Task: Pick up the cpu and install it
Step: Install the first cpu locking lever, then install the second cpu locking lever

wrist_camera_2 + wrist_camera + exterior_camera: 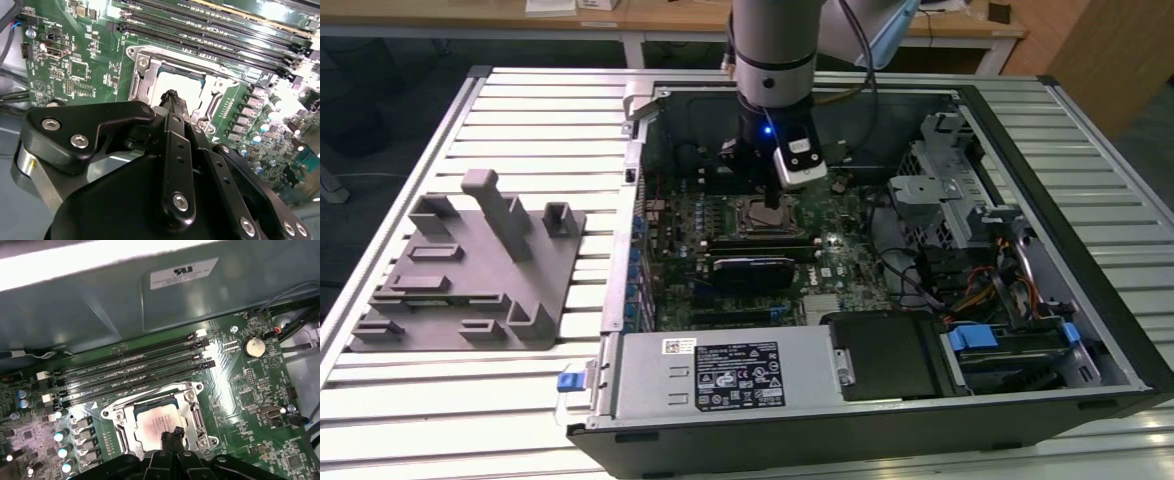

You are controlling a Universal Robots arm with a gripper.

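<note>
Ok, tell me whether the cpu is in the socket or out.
In. The cpu lies flat inside the socket's metal frame in both wrist views, with the end effector just above it.

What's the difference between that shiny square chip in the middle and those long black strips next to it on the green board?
The cpu is a flat, pale silvery square lying inside a metal-framed socket; the memory slots are long, narrow and black, running in parallel rows beside it. There is one cpu but several memory slots. The gripper hangs right over the cpu, not over the memory slots. Both sit on the same green motherboard.

Arm upright, wrist pointing straight down, claw [171,434] with its fingers pressed together at the tips.
</note>
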